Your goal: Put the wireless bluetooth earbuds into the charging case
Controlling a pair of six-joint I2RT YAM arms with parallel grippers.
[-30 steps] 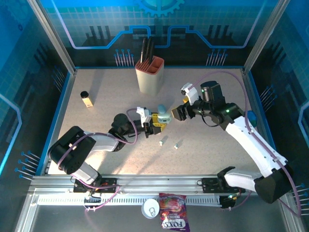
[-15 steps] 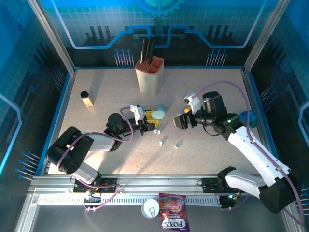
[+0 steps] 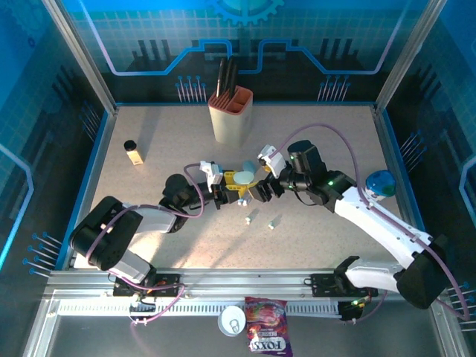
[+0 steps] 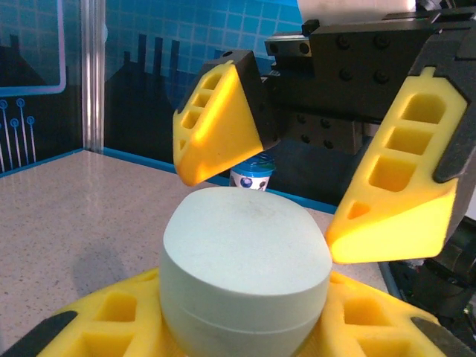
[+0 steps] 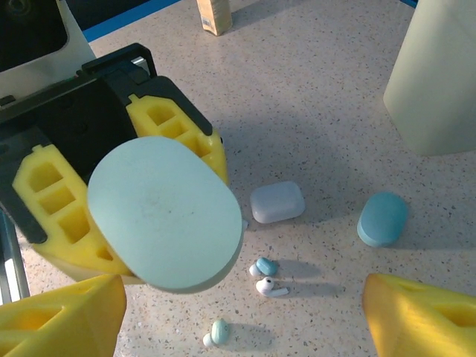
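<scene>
Earbuds (image 5: pixel 264 266) loose on the bench (image 3: pixel 320 141) near its centre: four small bits, white and pale teal, lying close together, apart from both arms. Just beyond them a white case (image 5: pixel 277 201), closed, flat on the bench. Left jaws narrow, clamped on the sides of a teal case (image 4: pixel 245 275), lid shut. Right jaws wide, one finger either side above the teal case, holding nothing. Blue pebble (image 5: pixel 382 219) lies near the white case. Holder (image 3: pixel 231 111) with dark handles stands near the far edge.

The case (image 4: pixel 245 275) looks matt plastic (tabletop (image 5: pixel 312 111) speckled, perhaps laminate).
</scene>
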